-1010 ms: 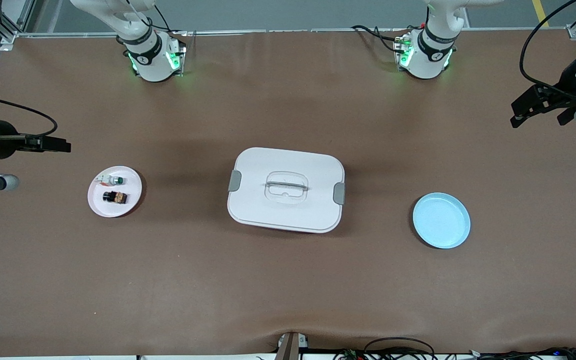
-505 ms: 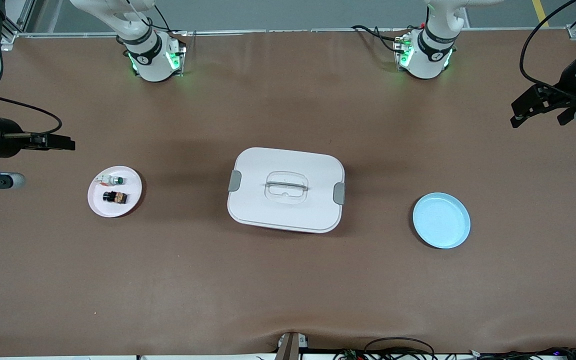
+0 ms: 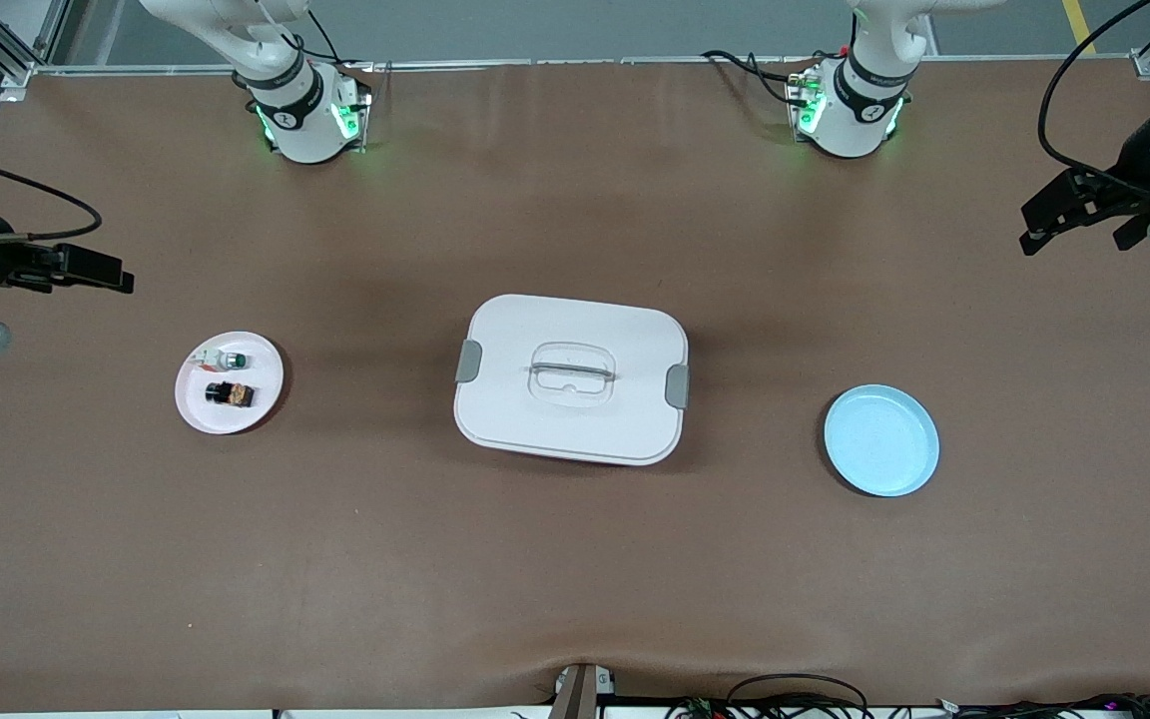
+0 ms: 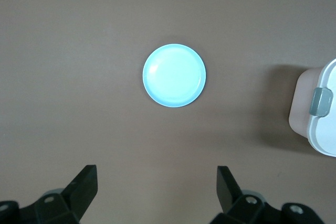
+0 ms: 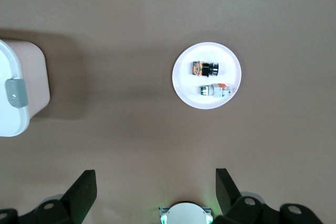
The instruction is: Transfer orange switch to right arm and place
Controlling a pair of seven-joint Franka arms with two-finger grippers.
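A brown bench seen from above, with a white lidded box (image 3: 571, 378) at its middle. Toward the right arm's end sits a white plate (image 3: 194, 404) holding two small switches. Toward the left arm's end sits a light blue plate (image 3: 880, 440) with nothing on it.

The switch with the orange part (image 3: 229, 394) lies on the white plate. It is a short dark body lying on its side, with an orange-brown patch at one end and a black round cap at the other. Just beside it, farther from the front camera, lies a white switch (image 3: 225, 359) with a green cap and a small red-orange tip.

The right tool (image 3: 96, 273) hangs over bare bench near the edge at the right arm's end, not over the white plate. Its wrist view shows the fingers (image 5: 84, 190) spread wide with nothing between them. The left tool (image 3: 1074, 212) hangs over the bench edge at the left arm's end. Its fingers (image 4: 84, 184) are also spread wide and hold nothing.

As for progress, the orange switch already rests on the plate at the right arm's end, and both tools are released and clear of it. That is how the bench would look with the handover and placing finished, though one moment cannot prove the task put it there.
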